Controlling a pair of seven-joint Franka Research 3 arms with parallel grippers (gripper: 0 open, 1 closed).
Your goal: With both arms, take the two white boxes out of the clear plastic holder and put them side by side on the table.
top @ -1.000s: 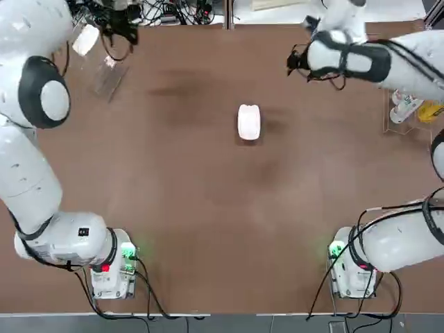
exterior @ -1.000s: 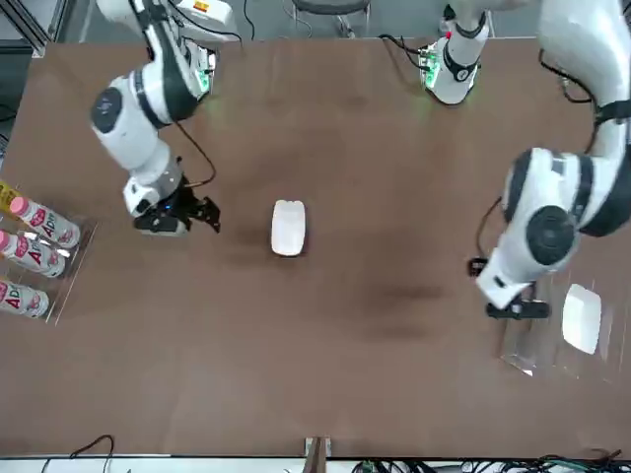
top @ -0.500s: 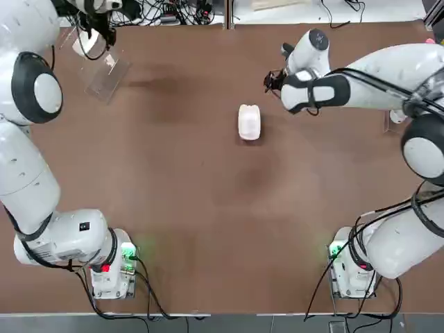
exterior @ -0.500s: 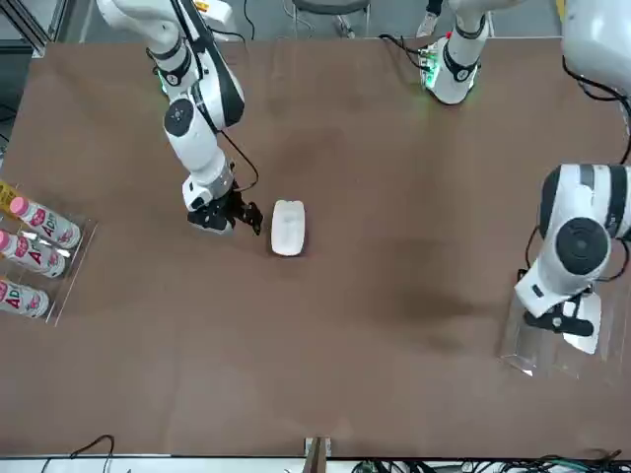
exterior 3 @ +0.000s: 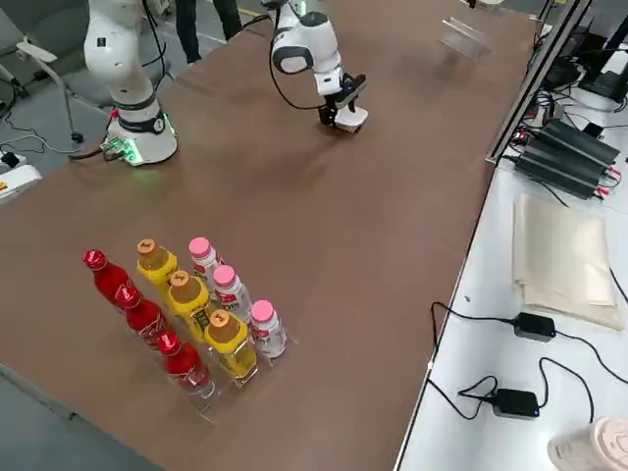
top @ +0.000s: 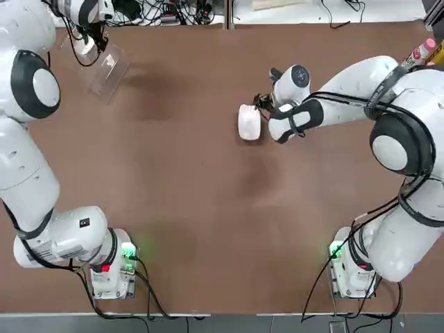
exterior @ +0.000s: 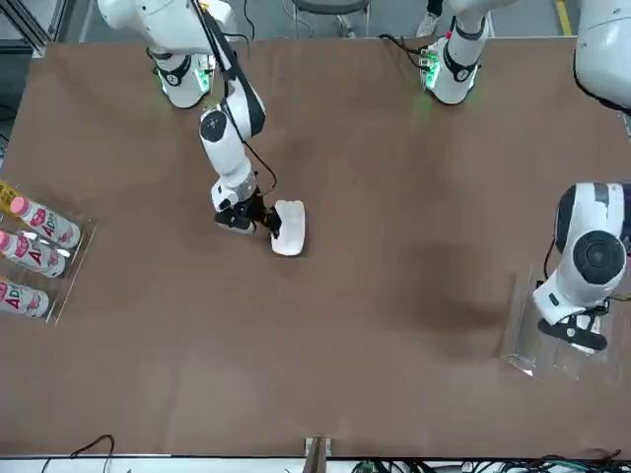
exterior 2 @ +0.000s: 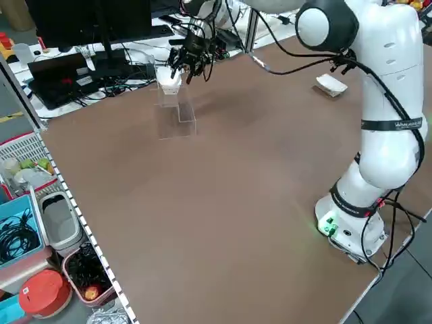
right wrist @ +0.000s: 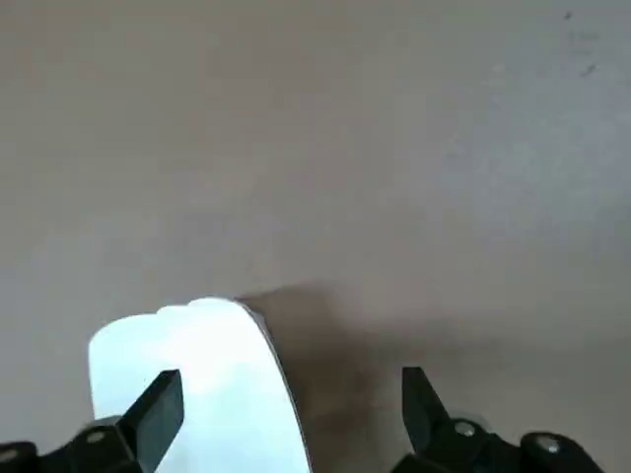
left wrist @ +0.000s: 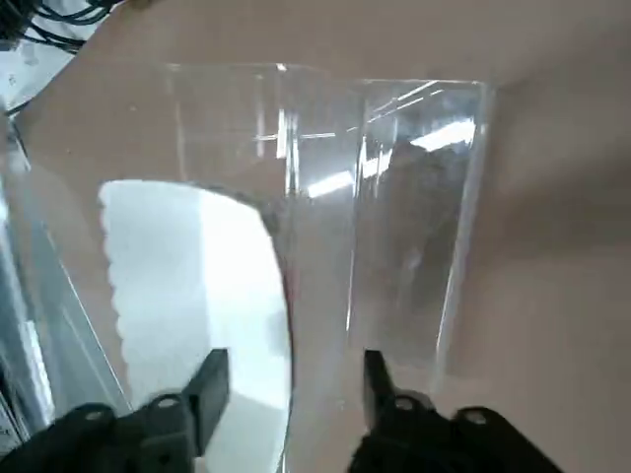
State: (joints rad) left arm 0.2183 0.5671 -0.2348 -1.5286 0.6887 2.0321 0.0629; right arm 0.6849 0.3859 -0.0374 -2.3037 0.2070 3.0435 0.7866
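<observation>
Since the left gripper (left wrist: pixel 291 389) is the one doing the real work right now, start there. Its jaws are spread, nothing pinched yet. One finger sits in front of the second white box (left wrist: pixel 187 286) and the other is off past its edge, so the box isn't centred in the gap. That box is standing in its slot of the clear plastic holder (left wrist: pixel 414 197), way over at the far left corner of the table (top: pixel 208 208).

My take: slide the claw sideways until the box is properly between both fingers, close on the broad flat faces, then pull straight up along the slot. The holder looks light and nothing's pinning it down, so any tilt or drag will probably lift it along or tip it.

The right gripper (right wrist: pixel 286 399) is near the middle of the table with its jaws wide apart, holding nothing. One finger is right at the first white box (top: pixel 248 122), which is out and lying flat. I can't tell if it's actually touching. I'd keep it from shoving that box, and leave the spot just beside it free for the second one.
</observation>
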